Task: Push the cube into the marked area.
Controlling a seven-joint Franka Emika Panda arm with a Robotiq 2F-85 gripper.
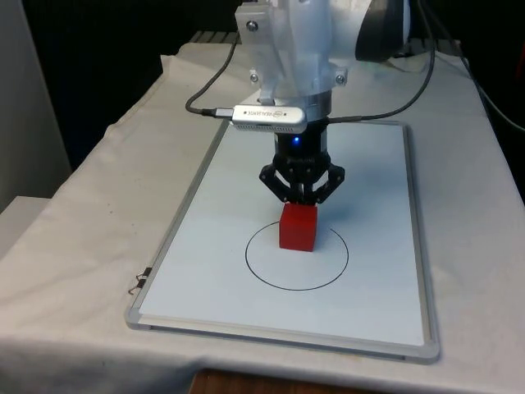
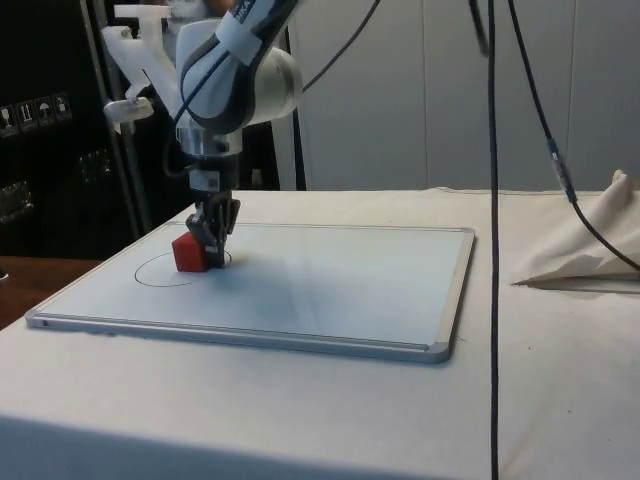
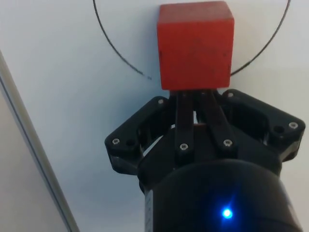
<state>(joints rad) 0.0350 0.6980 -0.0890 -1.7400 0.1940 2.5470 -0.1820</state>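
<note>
red cube [image 1: 298, 227], inside drawn circle [image 1: 254, 267]

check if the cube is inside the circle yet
Mostly in: the red cube sits within the black circle, its rear edge about at the line by the gripper.

circle [image 3: 120, 53]: far arc cut by wrist view's edge
cube [image 3: 195, 46]: rear face hidden behind gripper [image 3: 195, 96] fingertips
arm [image 1: 312, 41]: upper part cropped in front view

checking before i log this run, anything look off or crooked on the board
Nothing stands out. The red cube sits flat on the whiteboard, at the far edge of the drawn circle, with the gripper right behind it, jaws closed. The board lies flat on the white cloth, and nothing is spilled or damaged.
</note>
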